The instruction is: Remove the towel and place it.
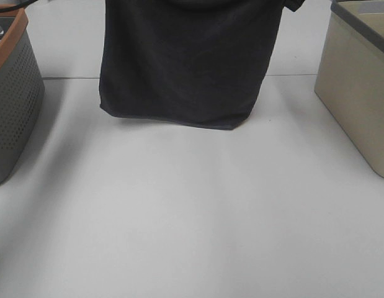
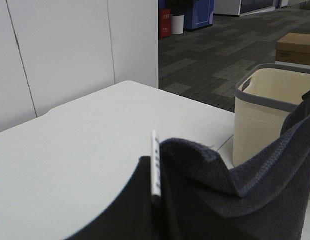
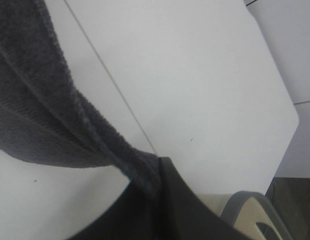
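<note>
Above the white table [image 1: 192, 223], from the high camera: shows the charcoal towel [image 1: 188, 62] hanging spread, lower hem seemingly just off the surface, between a perforated grey basket [image 1: 12, 105] and a beige bin [image 1: 359, 93]; cuts off both grippers past the upper edge. From the left wrist: shows the left gripper [image 2: 156, 200] clamped on a towel edge. From the right wrist: shows the right gripper [image 3: 155, 185] pinched shut on a twisted corner. Judged lifted already; leaves carrying and setting down, destination unclear.

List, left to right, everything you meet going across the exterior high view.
grey perforated basket with an orange rim → dark grey towel, hanging with its lower edge at the table → beige bin with a grey rim
</note>
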Robot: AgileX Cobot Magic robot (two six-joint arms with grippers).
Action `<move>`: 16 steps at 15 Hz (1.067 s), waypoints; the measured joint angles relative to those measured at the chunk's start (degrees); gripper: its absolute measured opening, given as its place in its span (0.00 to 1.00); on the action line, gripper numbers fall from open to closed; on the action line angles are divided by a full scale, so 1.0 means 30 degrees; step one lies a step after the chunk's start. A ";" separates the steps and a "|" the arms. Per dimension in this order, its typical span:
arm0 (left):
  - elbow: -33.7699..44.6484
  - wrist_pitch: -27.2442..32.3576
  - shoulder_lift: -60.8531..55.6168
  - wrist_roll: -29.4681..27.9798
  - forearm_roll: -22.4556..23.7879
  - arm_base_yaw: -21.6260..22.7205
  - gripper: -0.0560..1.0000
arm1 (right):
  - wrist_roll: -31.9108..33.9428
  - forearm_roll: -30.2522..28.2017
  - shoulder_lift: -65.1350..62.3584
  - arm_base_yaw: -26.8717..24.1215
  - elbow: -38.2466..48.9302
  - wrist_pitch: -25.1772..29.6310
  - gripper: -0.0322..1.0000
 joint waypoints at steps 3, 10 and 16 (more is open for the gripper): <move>-0.5061 -0.0038 0.3858 -0.0325 -0.0019 0.0000 0.05 | 0.0057 -0.0134 0.2082 -0.0095 -0.1490 -0.2330 0.05; -0.9721 -0.2578 0.7124 -0.0497 -0.0038 0.0000 0.05 | 0.0458 -0.0611 0.4775 -0.1394 -0.5099 -0.6685 0.05; -0.4240 0.2865 0.7353 -0.0191 -0.0134 0.0095 0.05 | 0.1566 -0.0535 0.3132 -0.1356 0.1413 -0.5118 0.05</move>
